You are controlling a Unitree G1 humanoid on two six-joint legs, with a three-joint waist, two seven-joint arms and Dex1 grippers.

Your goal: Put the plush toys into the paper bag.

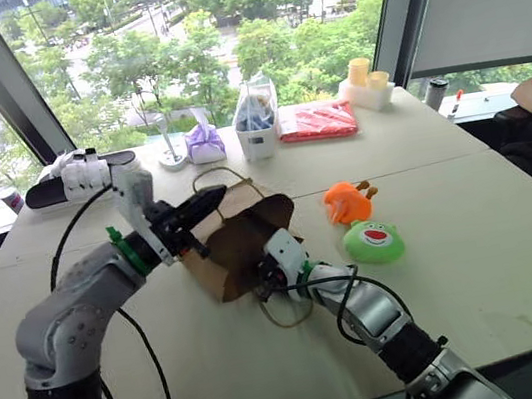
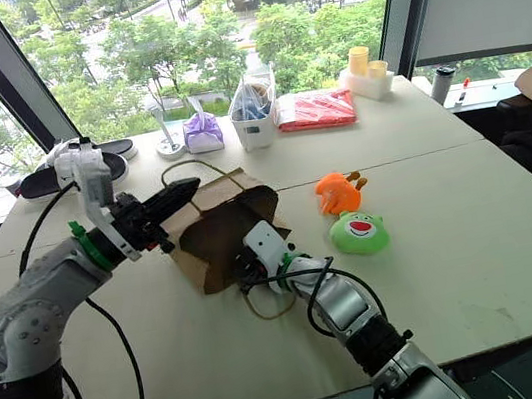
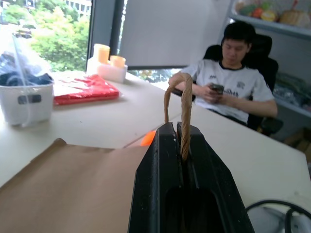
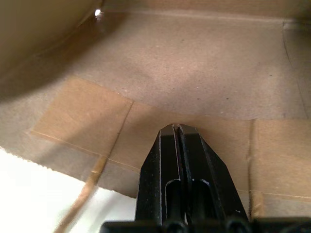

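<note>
the paper bag lies on its side on the desk, mouth toward us. our left pincer pinches its twine handle; our right pincer, closed and empty, pokes inside. we're opening it; next, grab the orange toy or green toy nearby.

The brown kraft paper bag lies on the pale wooden table, its mouth lifted by the left gripper — the right gripper reaches inside. Just beside it sit the bright orange plush toy and the round green plush toy — touching.
</note>
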